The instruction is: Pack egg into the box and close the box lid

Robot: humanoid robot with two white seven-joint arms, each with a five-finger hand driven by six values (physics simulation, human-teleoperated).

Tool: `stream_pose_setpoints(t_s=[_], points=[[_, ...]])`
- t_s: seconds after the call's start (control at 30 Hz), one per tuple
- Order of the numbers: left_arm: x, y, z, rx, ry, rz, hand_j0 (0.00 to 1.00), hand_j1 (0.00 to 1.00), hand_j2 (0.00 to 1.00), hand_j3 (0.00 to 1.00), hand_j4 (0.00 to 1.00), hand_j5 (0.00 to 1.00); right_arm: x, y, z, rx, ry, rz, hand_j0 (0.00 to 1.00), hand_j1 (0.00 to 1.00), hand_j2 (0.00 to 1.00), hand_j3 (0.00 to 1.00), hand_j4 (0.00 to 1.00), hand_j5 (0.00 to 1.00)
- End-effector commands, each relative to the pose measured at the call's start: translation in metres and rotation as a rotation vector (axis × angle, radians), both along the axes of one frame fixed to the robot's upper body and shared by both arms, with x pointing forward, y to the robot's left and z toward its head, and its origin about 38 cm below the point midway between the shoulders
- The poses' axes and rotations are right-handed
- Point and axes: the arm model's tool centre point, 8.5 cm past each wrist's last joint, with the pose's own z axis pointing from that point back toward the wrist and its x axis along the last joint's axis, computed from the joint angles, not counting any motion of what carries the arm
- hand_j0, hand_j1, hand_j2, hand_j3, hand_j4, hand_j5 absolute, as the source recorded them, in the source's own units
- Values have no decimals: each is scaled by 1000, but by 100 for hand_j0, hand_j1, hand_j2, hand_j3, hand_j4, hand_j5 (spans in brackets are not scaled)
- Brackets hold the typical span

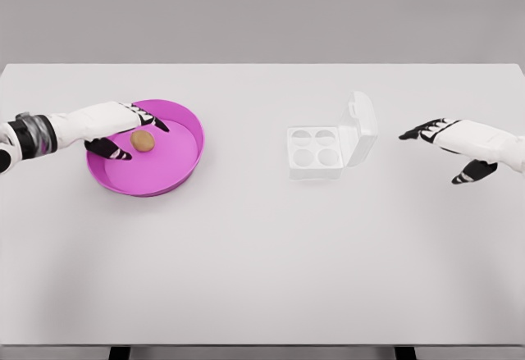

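Over the pink bowl (pixel 176 171) at table-left, I am reaching my left hand (pixel 123 126), its fingers spread loosely around the brown egg (pixel 143 140) lying inside, gripping nothing. My right hand (pixel 459 143) is hovering relaxed, fingers extended, near the clear four-cup egg box (pixel 316 153), which is sitting empty with its lid (pixel 361 126) standing raised.

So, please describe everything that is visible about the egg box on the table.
The egg box is small, of clear, plastic-looking material, with four round cups, all empty. Its hinged lid stands open, raised on the right side. It rests on the white table, right of centre, apart from the pink bowl. Nothing touches it; the right hand is further right.
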Motion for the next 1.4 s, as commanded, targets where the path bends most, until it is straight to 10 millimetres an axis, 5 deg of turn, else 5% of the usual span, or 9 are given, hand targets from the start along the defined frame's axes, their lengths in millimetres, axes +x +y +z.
stream_pose_setpoints(t_s=[0.0, 0.47, 0.7, 1.37], points=[[0, -1, -2, -7, 5, 3, 83, 83, 83, 83, 83, 83, 0, 0, 0, 4, 1, -1, 100, 100, 100, 100, 100, 100], [9, -5, -6, 6, 14, 14, 82, 82, 82, 82, 82, 82, 6, 11, 1, 30, -12, 9, 100, 100, 100, 100, 100, 100], [8, -6, -8, 6, 18, 13, 80, 80, 80, 80, 80, 80, 28, 19, -9, 34, 11, -15, 100, 100, 100, 100, 100, 100], [8, -4, -10, 11, 28, 16, 75, 75, 75, 75, 75, 75, 29, 21, -9, 21, 9, -9, 100, 100, 100, 100, 100, 100]])
